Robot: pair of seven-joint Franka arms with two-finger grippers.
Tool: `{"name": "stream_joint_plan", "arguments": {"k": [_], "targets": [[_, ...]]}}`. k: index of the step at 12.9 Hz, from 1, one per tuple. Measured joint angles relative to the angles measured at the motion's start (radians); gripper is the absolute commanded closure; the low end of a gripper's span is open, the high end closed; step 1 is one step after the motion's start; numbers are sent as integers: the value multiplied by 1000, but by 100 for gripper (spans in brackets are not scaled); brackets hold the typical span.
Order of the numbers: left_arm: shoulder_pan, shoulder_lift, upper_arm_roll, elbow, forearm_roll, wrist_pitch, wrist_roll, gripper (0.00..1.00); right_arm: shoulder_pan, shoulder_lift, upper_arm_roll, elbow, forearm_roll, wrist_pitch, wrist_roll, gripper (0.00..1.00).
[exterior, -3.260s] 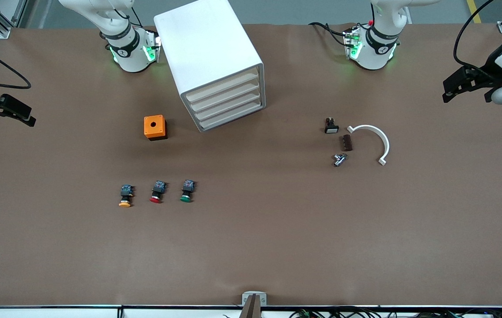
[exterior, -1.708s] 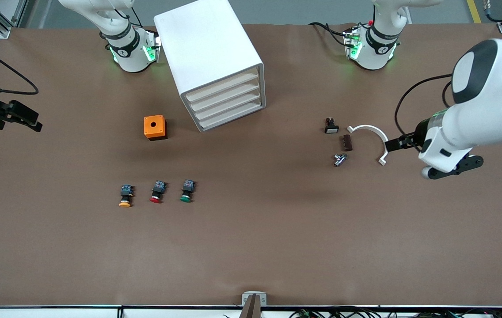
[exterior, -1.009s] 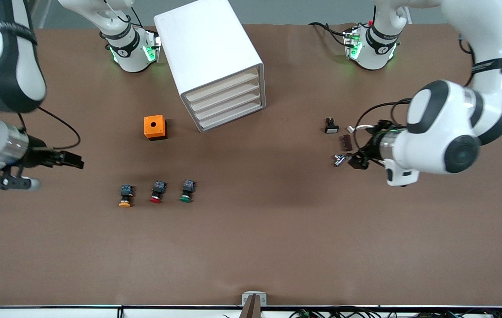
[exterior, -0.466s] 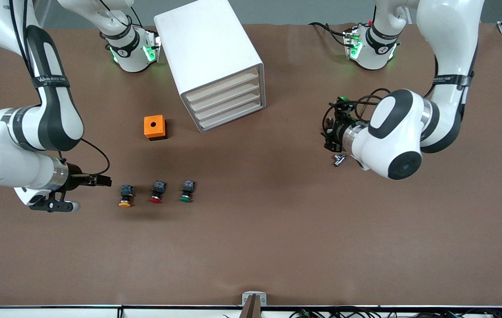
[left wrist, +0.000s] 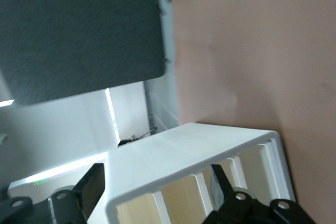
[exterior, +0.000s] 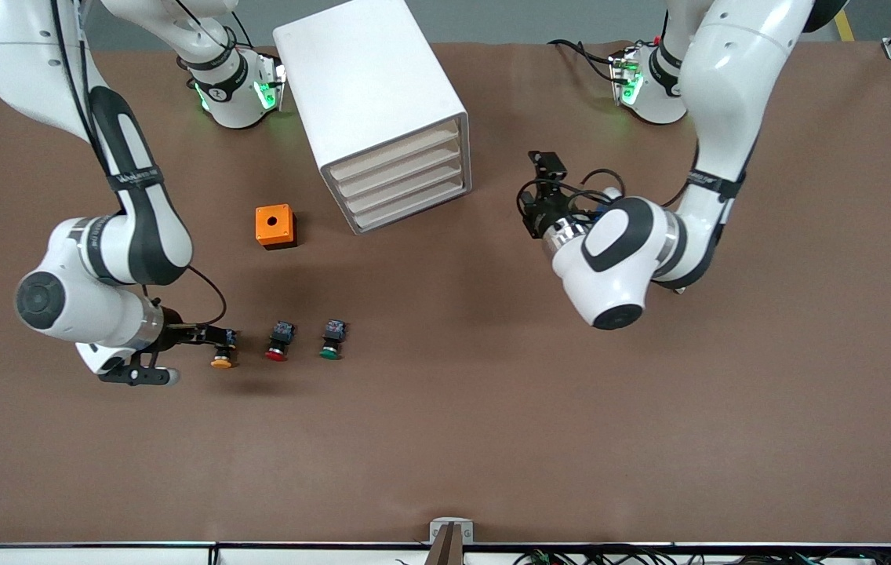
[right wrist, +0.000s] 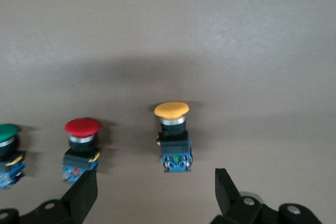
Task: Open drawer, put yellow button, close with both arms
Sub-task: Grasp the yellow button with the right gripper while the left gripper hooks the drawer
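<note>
The yellow button (exterior: 221, 362) lies on the table, first in a row of three buttons, at the right arm's end. My right gripper (exterior: 214, 337) is still well above it. In the right wrist view the yellow button (right wrist: 173, 135) lies just ahead of the right gripper (right wrist: 155, 192), which is open and holds nothing. The white cabinet (exterior: 371, 94) has all its drawers shut, the top drawer (exterior: 394, 153) included. My left gripper (exterior: 533, 205) hovers beside the cabinet, toward the left arm's end. In its wrist view the left gripper (left wrist: 157, 192) is open, facing the cabinet (left wrist: 184, 156).
A red button (exterior: 278, 345) and a green button (exterior: 331, 340) lie beside the yellow one. An orange box with a hole (exterior: 275, 226) stands between the buttons and the cabinet. The left arm's elbow (exterior: 618, 267) covers the small parts lying there.
Both arms swung in from the table's ends. The right gripper came down toward the yellow button. The left gripper passed over the small parts toward the cabinet.
</note>
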State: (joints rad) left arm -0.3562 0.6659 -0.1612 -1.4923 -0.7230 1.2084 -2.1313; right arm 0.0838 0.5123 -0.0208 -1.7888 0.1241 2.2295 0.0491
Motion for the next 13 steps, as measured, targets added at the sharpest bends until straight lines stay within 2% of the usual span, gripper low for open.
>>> {"name": "stream_joint_plan", "arguments": {"k": [3, 5, 10, 12, 13], "targets": [[-27, 82, 0, 53, -172, 1, -204, 24, 5, 42, -1, -23, 0, 46, 0, 1], [-29, 121, 0, 80, -279, 9, -277, 26, 4, 65, -4, -25, 0, 61, 0, 1], [-126, 140, -1, 97, -343, 155, -341, 36, 0, 108, -10, -33, 0, 78, 0, 2], [-156, 141, -1, 98, -357, 202, -343, 39, 0, 110, -10, -41, 0, 77, 0, 9], [-168, 141, -1, 98, -357, 221, -343, 45, 0, 110, -10, -44, 0, 77, 0, 15]]}}
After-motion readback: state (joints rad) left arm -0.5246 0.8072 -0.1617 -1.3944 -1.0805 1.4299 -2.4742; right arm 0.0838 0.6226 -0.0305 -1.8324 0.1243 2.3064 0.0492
